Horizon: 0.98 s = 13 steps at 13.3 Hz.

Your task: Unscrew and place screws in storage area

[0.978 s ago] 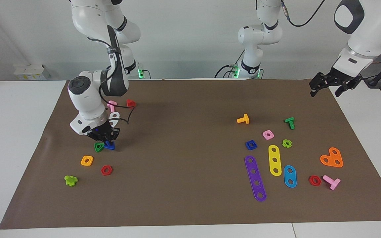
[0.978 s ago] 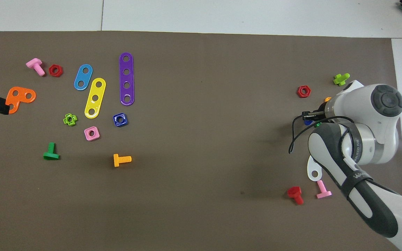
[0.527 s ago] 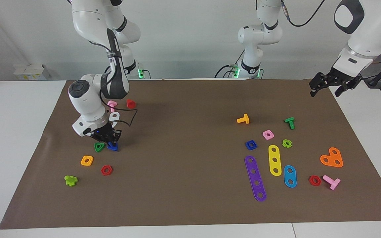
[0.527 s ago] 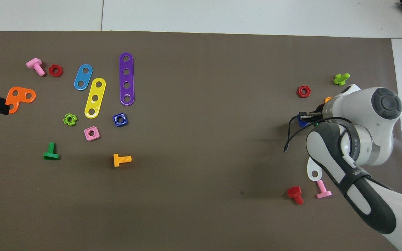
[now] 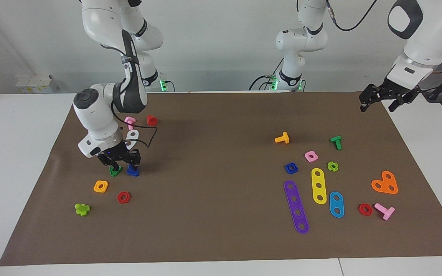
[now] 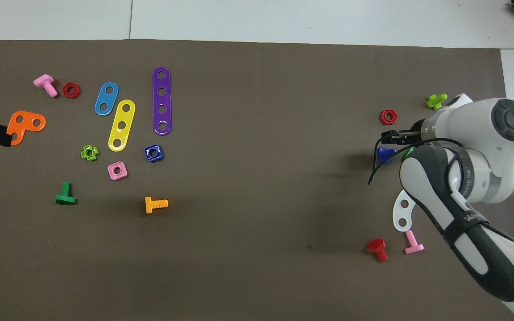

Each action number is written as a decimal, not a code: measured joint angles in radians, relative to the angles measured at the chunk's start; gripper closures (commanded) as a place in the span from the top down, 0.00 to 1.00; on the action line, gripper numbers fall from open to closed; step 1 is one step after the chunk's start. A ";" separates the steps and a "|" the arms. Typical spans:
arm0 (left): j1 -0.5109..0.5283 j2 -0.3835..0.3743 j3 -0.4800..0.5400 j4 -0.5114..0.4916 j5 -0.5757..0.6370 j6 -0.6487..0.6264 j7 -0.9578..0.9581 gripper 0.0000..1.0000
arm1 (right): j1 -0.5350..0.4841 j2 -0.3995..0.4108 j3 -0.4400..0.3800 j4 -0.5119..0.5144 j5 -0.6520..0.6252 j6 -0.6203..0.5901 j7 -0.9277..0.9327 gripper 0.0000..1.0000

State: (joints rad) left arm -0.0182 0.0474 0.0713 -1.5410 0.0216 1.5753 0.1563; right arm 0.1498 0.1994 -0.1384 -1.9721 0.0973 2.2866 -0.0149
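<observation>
Dark-blue screw (image 5: 132, 171): smooth moulded plastic, flat triangular head, lying on brown matte mat (image 5: 213, 230) at the right arm's end, just beside green triangular nut (image 5: 114, 171).

Right gripper (image 5: 120, 164): low over both pieces, fingers parted, gripping nothing.

Left gripper (image 5: 378, 100): raised over the mat's corner at the left arm's end, fingers spread, empty.

Faint lettering on the right arm's forearm, unreadable.

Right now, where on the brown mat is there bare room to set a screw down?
The widest bare stretch of the brown mat lies between the small dark-blue plastic bolt under the right gripper and the orange T-shaped bolt. It is crowded around the purple four-hole strip and around the green triangular nut.
</observation>
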 measured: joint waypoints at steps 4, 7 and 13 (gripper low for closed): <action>0.000 0.000 0.000 0.000 0.000 0.000 0.000 1.00 | -0.013 -0.153 -0.025 0.163 -0.075 -0.353 0.004 1.00; 0.000 0.000 0.000 0.000 0.000 0.000 0.000 1.00 | -0.026 -0.248 -0.026 0.232 -0.088 -0.573 0.037 1.00; 0.001 0.000 0.001 0.000 0.000 0.000 0.000 1.00 | -0.064 -0.254 -0.036 0.362 -0.092 -0.745 0.097 1.00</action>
State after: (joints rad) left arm -0.0174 0.0472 0.0720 -1.5410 0.0216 1.5755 0.1563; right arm 0.0858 -0.0545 -0.1740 -1.6105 0.0054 1.5419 0.0818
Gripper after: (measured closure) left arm 0.000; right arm 0.000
